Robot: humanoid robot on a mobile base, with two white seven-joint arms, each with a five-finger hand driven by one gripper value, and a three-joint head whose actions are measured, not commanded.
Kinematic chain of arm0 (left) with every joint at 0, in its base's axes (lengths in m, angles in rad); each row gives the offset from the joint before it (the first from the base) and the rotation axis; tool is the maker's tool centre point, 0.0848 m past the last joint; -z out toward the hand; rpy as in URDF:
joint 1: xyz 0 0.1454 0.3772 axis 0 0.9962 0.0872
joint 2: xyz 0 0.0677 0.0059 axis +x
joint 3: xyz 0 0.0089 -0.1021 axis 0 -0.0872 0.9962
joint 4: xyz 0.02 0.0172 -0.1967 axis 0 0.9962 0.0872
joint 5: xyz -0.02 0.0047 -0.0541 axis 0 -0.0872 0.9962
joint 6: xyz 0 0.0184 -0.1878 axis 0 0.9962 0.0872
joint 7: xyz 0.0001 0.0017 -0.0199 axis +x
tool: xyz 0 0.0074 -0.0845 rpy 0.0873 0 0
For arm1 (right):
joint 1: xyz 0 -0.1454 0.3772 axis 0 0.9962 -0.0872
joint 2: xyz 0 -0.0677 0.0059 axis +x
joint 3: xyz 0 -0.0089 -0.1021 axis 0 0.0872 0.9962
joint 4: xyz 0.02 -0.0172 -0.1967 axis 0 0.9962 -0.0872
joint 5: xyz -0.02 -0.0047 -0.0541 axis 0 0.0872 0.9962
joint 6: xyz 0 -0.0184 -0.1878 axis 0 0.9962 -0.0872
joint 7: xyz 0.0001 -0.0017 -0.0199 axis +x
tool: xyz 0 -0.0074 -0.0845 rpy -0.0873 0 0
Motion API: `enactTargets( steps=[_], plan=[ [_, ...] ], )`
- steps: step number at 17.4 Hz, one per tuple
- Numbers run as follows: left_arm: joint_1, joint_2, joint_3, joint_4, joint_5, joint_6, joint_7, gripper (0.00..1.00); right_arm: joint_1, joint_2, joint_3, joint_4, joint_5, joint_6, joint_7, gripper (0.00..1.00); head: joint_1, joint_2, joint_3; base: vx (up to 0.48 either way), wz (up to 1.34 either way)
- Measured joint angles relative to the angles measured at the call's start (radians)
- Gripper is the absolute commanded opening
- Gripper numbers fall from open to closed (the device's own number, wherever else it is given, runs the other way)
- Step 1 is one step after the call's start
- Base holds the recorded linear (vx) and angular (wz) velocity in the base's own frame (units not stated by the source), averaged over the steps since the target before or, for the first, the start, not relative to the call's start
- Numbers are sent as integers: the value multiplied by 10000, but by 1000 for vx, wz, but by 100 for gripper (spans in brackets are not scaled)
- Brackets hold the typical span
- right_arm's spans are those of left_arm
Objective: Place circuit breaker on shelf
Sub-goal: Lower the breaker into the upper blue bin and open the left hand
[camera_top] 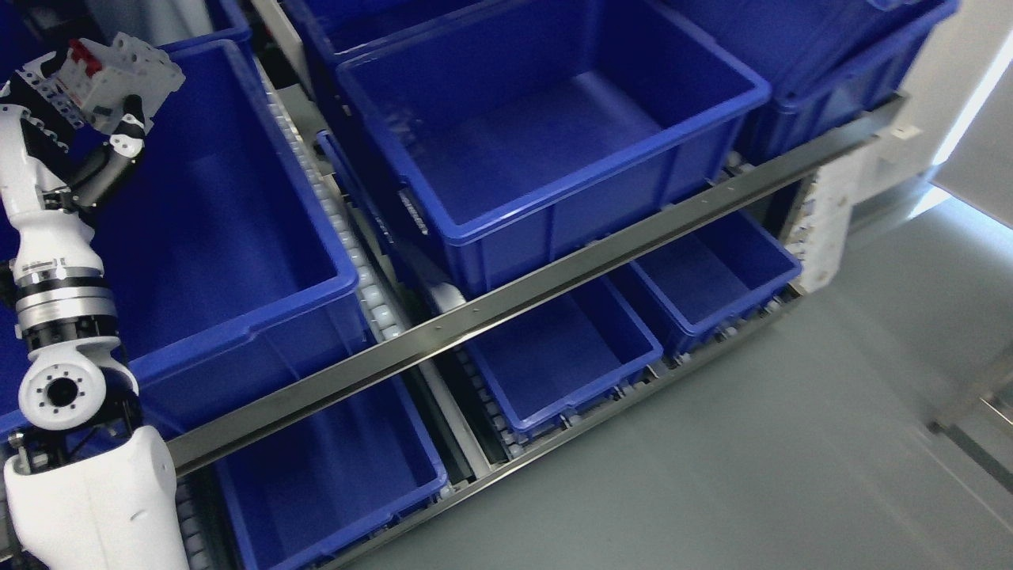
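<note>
My left hand is raised at the upper left, its fingers curled around a white circuit breaker with a red switch. The breaker hangs over the far left corner of a large blue bin on the upper shelf level. My left arm rises from the lower left edge, white with a metal wrist ring. The right arm does not show.
A second large blue bin sits to the right on the same roller shelf, behind a steel front rail. Smaller blue bins fill the lower level. More blue bins stand at the top right. Grey floor lies at the right.
</note>
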Motion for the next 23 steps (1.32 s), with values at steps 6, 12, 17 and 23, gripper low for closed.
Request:
enactTargets(
  steps=[6,12,17,23],
  plan=[
    [-1204,967,-747,1060,-759,1052,-1052,4,1,0,0,0,0,0,-3,100,0,-1,0,110,499],
    [-3133,1675,-2606,3443,-1615,1050,-1628,6,1,0,0,0,0,0,-45,100,0,-1,0,69,206],
    [-4484,1737,-4210,6094,-2018,111,-1676,6,3,0,0,1,-1,0,-15,100,0,-1,0,15,28],
    [-5451,1583,-5409,9081,-2302,-330,-1819,7,3,0,0,0,-2,0,1,100,0,-1,0,-7,-14]
  ],
)
